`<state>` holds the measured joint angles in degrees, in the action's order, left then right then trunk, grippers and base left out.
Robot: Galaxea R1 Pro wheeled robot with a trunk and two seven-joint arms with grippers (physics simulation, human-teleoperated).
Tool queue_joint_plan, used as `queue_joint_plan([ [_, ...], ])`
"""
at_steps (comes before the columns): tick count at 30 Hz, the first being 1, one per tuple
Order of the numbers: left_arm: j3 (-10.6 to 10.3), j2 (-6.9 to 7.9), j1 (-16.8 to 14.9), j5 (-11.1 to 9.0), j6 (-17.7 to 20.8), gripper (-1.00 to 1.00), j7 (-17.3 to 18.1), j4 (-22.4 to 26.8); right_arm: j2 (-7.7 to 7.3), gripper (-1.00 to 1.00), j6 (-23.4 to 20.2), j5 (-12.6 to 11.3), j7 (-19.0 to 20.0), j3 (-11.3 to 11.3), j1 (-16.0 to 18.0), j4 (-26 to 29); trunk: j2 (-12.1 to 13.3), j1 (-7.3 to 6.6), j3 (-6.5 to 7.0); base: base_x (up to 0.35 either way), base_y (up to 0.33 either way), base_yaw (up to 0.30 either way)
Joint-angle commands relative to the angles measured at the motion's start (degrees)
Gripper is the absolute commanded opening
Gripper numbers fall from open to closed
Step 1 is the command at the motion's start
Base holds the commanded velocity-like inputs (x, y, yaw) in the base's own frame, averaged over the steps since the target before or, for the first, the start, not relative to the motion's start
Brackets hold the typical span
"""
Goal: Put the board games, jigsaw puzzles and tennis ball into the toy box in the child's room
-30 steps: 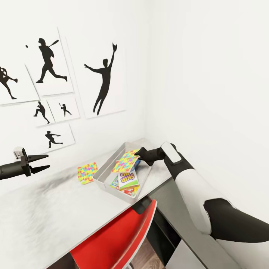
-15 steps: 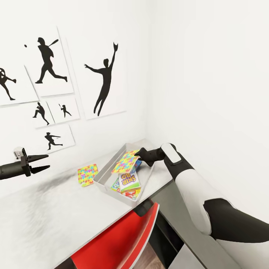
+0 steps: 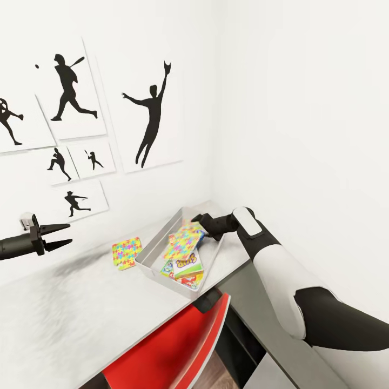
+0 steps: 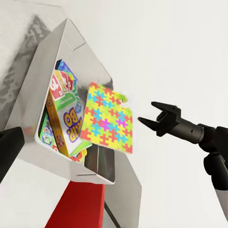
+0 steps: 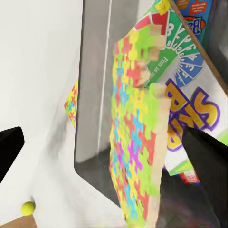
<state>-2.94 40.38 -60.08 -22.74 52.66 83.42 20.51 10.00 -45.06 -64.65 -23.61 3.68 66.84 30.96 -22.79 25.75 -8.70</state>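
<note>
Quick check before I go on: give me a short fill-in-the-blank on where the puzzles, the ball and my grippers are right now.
1. The right gripper has its fingers ____, apart from the jigsaw puzzle dropping into the toy box.
2. The second jigsaw puzzle lies on the ____, outside the box.
3. The tennis ball is ____ the box.
4. The left gripper holds ____.

Missing words: open; table; outside; nothing

A red chair (image 3: 167,346) is tucked under the desk's near edge, its seat partly beneath the top. Black silhouette posters of ball players (image 3: 151,116) hang on the white wall (image 3: 302,108).
</note>
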Motion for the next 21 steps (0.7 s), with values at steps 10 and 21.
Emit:
queue_joint_plan([
  [10,-0.3,-0.11,0.0,-0.2,0.6,1.0,0.3,0.0,0.0,1.0,-0.1,-0.5,-0.5,0.4,0.0,0.1,-0.1,0.04,-0.13,0.0,0.0,0.0],
  [21,-0.3,-0.12,0.0,-0.1,0.6,1.0,0.2,0.0,0.0,1.0,0.3,-0.6,-0.2,0.9,0.0,0.6,-0.1,0.04,-0.13,0.0,0.0,0.0],
])
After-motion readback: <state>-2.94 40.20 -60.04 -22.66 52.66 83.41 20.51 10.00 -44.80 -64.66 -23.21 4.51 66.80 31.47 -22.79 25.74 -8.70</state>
